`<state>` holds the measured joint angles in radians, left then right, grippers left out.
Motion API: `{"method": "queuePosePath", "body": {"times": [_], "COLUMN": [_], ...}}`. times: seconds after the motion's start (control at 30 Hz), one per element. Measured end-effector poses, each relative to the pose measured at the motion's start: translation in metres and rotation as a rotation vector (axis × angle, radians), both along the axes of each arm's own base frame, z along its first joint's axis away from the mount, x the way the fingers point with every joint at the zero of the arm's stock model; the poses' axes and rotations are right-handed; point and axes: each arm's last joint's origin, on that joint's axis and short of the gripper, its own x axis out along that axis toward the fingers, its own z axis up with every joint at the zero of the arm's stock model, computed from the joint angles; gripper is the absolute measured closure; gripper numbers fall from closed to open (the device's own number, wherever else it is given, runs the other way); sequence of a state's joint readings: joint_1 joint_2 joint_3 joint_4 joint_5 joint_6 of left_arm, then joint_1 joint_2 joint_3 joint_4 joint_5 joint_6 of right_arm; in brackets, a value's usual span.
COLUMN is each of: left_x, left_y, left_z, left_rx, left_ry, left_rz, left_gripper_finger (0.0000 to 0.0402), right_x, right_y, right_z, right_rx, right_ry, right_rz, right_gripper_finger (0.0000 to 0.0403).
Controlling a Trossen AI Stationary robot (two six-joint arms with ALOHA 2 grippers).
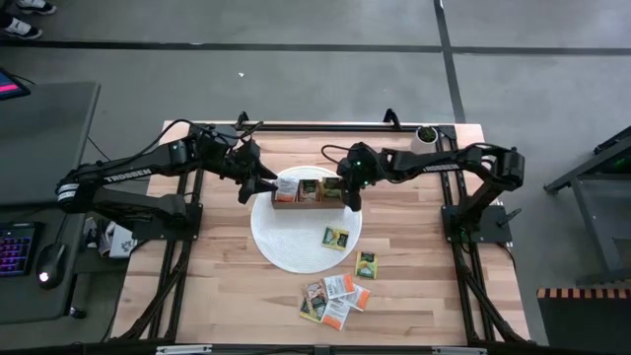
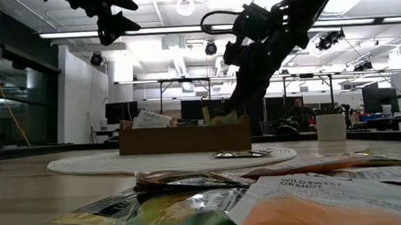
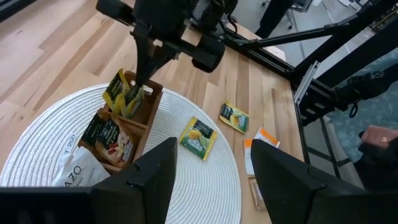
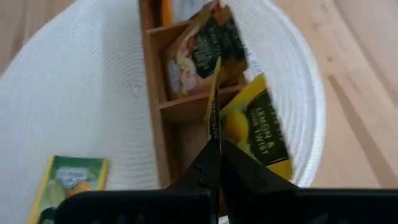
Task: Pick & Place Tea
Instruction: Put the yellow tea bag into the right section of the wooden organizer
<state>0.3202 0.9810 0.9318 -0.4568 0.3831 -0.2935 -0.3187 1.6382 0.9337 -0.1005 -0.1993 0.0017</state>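
Right wrist view: box [image 4: 163, 106] end compartment half-hidden.

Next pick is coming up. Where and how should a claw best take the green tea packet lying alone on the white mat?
The green packet lies flat on the round mat, clear of the box. Probably come straight down and pinch across two opposite edges; its thin, flat pose leaves nothing else to grip.

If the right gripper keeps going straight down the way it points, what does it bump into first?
Probably the wooden box. The right gripper is shut on a thin packet right over the end compartment, where a yellow packet already leans. The held packet would likely slide in beside it, though depth is unclear.
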Motion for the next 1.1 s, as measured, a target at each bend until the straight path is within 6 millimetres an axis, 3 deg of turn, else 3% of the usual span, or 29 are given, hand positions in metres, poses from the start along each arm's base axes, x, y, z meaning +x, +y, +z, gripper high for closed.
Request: {"method": "queuePosePath", "body": {"times": [0.3,0.63,0.9,1.1], "left_x": [0.0,0.0,0.008,0.031], "left_y": [0.0,0.0,0.003,-0.003], "left_z": [0.0,0.0,0.001,-0.018], "left_rx": [-0.01,-0.014,-0.024,-0.023], "left_ry": [0.001,0.004,-0.034,0.055], "left_rz": [0.005,0.017,0.044,-0.02], "left_gripper_finger": [0.0197,0.0197,0.0197,0.0197], "right_x": [-0.003,-0.002,-0.012,-0.029], "right_y": [-0.001,-0.001,0.0,0.006], "right_z": [-0.001,0.002,0.03,0.06], "right_rx": [0.002,0.001,-0.074,-0.089], "right_ry": [0.034,0.011,-0.059,-0.114], "right_rz": [-0.033,-0.036,-0.09,-0.122], "right_gripper_finger": [0.0374,0.028,0.0241,0.0249]}}
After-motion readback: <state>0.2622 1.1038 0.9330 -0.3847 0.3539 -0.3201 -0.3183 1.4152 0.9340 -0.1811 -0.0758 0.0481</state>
